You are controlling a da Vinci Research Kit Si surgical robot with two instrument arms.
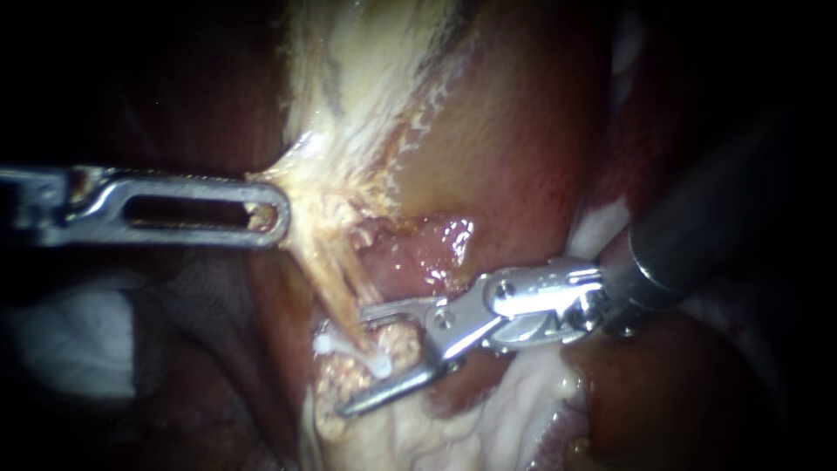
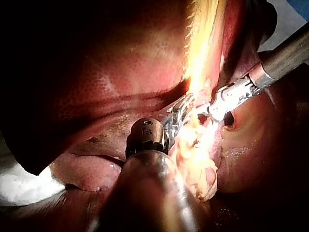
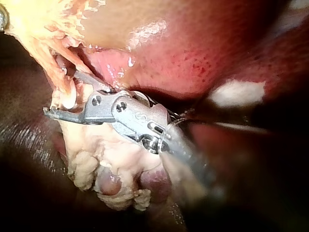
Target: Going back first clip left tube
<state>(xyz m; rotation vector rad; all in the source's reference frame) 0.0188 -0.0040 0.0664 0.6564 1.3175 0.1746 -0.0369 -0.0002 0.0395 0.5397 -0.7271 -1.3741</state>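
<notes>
A pale yellow tube (image 1: pixel 336 279) runs down from the fatty tissue (image 1: pixel 349 105) to a white clip (image 1: pixel 370 362) that sits across its lower end. My right instrument (image 1: pixel 351 359) comes in from the right; its jaws stand open above and below the clip, with a gap to it. In the right wrist view the same jaws (image 3: pixel 60 99) gape around the tube's stump. My left instrument (image 1: pixel 275 214) reaches in from the left. Its slotted jaws are shut on a fold of the yellow tissue and hold it taut. It (image 2: pixel 181 113) also shows in the left wrist view.
Red-brown liver (image 1: pixel 532 131) lies behind and to the right of the tube. Whitish fat (image 1: pixel 436 436) bulges under the right jaws. Pale gauze-like material (image 1: pixel 70 340) lies low on the left, in shadow. A glistening pink patch (image 1: pixel 427 249) sits just above the right instrument.
</notes>
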